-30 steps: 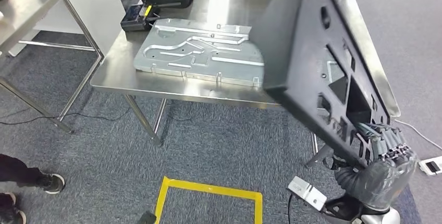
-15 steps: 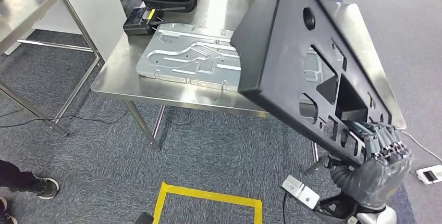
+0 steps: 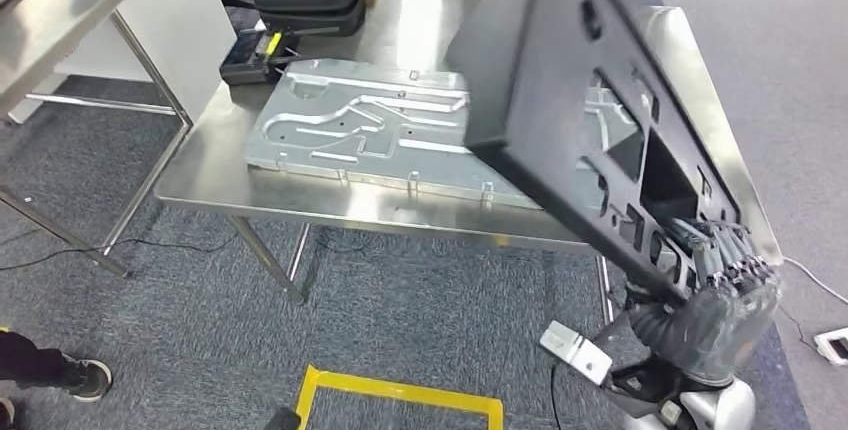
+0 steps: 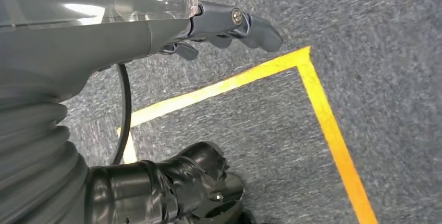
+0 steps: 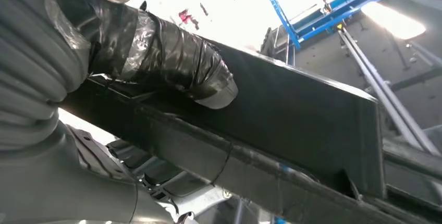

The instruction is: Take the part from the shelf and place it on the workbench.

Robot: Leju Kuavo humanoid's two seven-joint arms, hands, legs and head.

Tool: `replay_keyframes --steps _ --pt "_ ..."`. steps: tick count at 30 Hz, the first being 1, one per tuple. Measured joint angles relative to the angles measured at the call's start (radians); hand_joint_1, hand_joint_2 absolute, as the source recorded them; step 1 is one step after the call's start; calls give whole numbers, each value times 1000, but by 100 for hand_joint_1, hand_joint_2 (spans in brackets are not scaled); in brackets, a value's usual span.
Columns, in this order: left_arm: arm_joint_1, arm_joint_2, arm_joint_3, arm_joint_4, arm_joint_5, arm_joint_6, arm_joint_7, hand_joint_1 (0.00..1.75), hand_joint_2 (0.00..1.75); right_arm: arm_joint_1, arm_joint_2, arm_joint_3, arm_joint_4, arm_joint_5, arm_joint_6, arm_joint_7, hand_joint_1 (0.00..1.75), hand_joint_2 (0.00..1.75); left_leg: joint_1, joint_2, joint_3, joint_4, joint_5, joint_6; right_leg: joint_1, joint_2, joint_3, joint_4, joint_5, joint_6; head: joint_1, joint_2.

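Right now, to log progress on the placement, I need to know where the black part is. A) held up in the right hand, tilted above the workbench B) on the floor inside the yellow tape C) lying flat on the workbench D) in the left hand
A: the right hand grips the black part by its lower edge, tilted in the air over the workbench.

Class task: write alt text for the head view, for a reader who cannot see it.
The right robot hand holds a large black panel tilted above a steel workbench, where a grey metal plate lies.
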State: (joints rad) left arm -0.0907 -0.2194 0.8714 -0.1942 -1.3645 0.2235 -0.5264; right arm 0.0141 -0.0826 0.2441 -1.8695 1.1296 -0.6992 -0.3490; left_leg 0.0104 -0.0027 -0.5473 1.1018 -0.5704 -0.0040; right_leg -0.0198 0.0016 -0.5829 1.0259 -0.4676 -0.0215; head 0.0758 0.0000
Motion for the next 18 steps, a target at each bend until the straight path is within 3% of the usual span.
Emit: replay_keyframes --steps 2,3,4,5,7,8,9,12,14,15,17,18 --pt "1 1 0 0 0 0 1 0 175 -7 -3 7 7 3 0 5 175 175 0 0 -83 139 -46 -3 3 -1 10 -1 -9 -9 0 0" --pt "2 2 0 0 0 0 1 0 175 -9 -5 11 11 5 0 7 175 175 0 0 -119 188 -51 -4 5 -1 15 -1 -14 -11 -1 0" --pt "3 2 0 0 0 0 1 0 175 -10 -7 14 15 6 0 9 175 175 0 0 -141 203 -35 -2 7 0 22 -1 -20 -12 -1 0" --pt "4 3 0 0 0 -1 1 0 175 -11 -8 16 18 7 0 10 175 175 0 0 -143 177 1 0 8 1 31 -1 -26 -11 -1 0" --pt "4 4 0 0 0 -1 2 0 175 -20 -10 22 26 7 0 12 175 175 -2 0 -108 55 95 11 10 4 49 -1 -41 -9 0 0" --pt "3 4 0 0 -1 -2 2 0 175 -26 -12 25 29 8 0 14 175 175 -4 0 -84 -6 124 17 12 5 55 0 -48 -4 0 0" --pt "2 5 0 0 -1 -3 2 0 175 -32 -13 28 33 9 0 16 175 175 -7 0 -69 -43 134 21 13 6 58 0 -53 0 0 0" --pt "1 6 0 0 -1 -4 3 0 175 -44 -18 35 41 10 0 24 175 175 -7 -1 -55 -73 125 30 15 4 62 -5 -63 17 -1 0" --pt "1 6 0 0 -1 -4 3 0 175 -51 -24 39 44 10 0 29 175 175 -1 -2 -43 -87 125 40 15 1 54 22 -80 26 0 0" --pt "1 6 0 0 -1 -4 3 0 175 -55 -27 40 46 10 0 30 175 175 2 -2 -36 -92 123 45 14 0 34 65 -100 31 1 0" --pt "0 6 -1 0 -1 -4 3 0 175 -58 -32 42 51 10 0 31 175 175 1 -1 -25 -94 115 51 9 0 -43 196 -146 38 1 0" --pt "0 6 -1 0 -1 -4 4 0 175 -58 -34 43 54 10 0 32 175 175 1 -1 -20 -94 109 51 7 0 -82 251 -155 41 2 0"
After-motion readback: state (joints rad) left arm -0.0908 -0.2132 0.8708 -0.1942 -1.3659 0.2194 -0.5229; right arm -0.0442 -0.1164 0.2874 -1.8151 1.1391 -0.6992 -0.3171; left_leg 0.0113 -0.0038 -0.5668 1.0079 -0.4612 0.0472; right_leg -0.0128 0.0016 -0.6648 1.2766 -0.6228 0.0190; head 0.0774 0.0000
